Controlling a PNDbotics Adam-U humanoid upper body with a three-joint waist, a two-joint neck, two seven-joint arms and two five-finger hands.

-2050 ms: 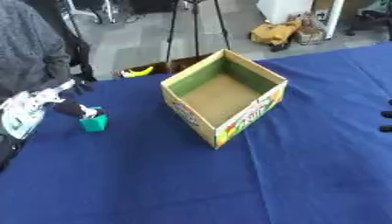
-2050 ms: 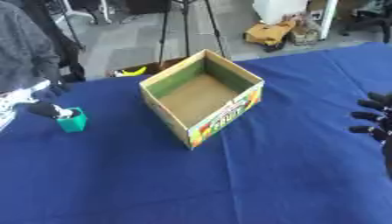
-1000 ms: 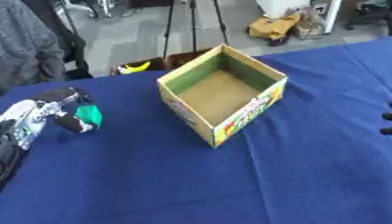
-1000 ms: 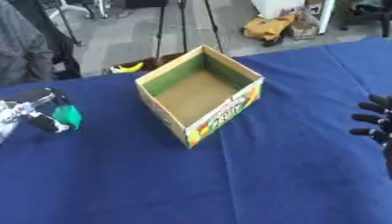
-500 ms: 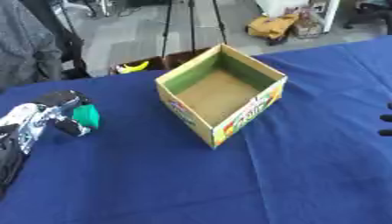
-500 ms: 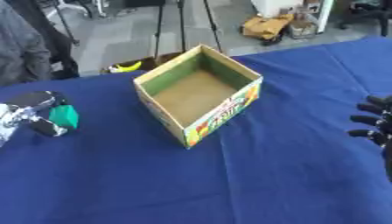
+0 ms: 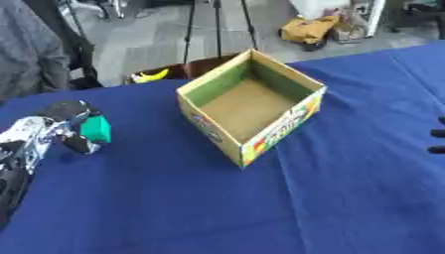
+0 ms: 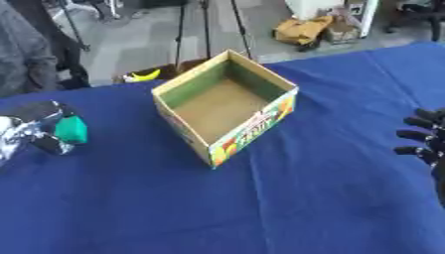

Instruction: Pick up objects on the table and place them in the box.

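An open cardboard box (image 7: 260,133) with a green inner wall and a printed front stands in the middle of the blue table, with nothing in it. At the left, my left hand (image 7: 54,128) is shut on a small green block (image 7: 94,129), held just above the cloth. My right hand (image 8: 424,141) shows at the right edge, its dark fingers spread and holding nothing.
The blue cloth (image 7: 217,203) covers the whole table. Beyond the far edge are a tripod's legs (image 7: 215,25), a yellow thing (image 7: 153,76) on the floor and a person's grey sleeve (image 7: 31,54) at the upper left.
My left hand has closed round the green block and lifted it slightly, drawing it a little to the left. The right hand has stayed put.
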